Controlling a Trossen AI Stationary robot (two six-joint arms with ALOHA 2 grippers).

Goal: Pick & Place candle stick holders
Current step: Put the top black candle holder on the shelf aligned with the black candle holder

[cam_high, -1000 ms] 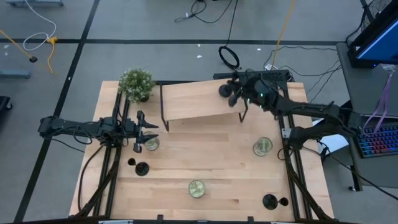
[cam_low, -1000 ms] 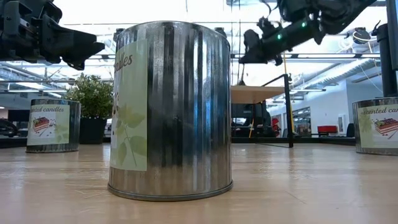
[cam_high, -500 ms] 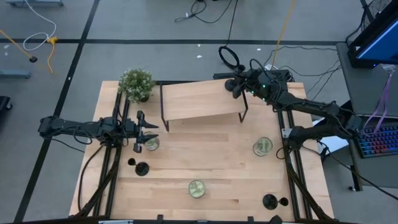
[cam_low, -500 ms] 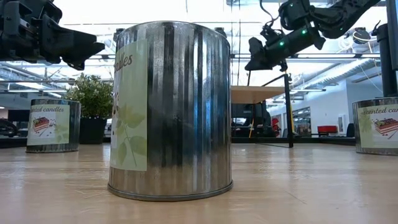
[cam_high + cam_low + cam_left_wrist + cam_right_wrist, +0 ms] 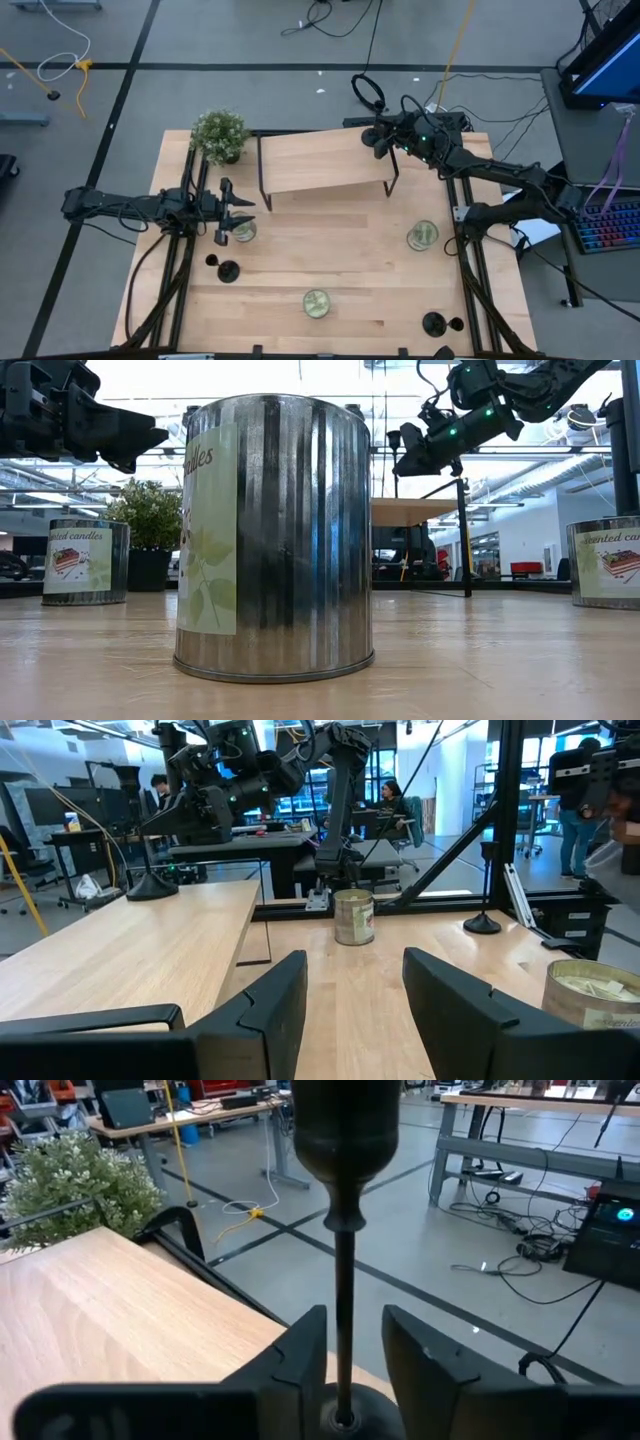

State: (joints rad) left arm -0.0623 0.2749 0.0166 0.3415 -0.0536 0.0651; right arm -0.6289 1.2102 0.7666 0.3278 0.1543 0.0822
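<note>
One black candle stick holder (image 5: 344, 1140) stands upright with its disc base on the far right corner of the raised wooden shelf (image 5: 320, 160). My right gripper (image 5: 352, 1315) is open there, with one finger on each side of the thin stem (image 5: 343, 1270). I see a gap on both sides. The holder's cup shows beside the gripper in the low view (image 5: 393, 436). Two more holders stand on the table, one near left (image 5: 228, 270) and one near right (image 5: 433, 323). My left gripper (image 5: 238, 211) is open and empty above the table's left side, beside a candle tin (image 5: 243, 231).
Three candle tins stand on the table: left (image 5: 243, 231), right (image 5: 422, 236) and near middle (image 5: 317, 303). The last fills the low view (image 5: 275, 540). A potted plant (image 5: 220, 133) stands at the far left corner, next to the shelf.
My right gripper has gone a little toward the table's far right corner over the shelf, carrying the holder. The holder was tipped and now stands upright on the shelf, its cup showing beside the gripper in the low view.
</note>
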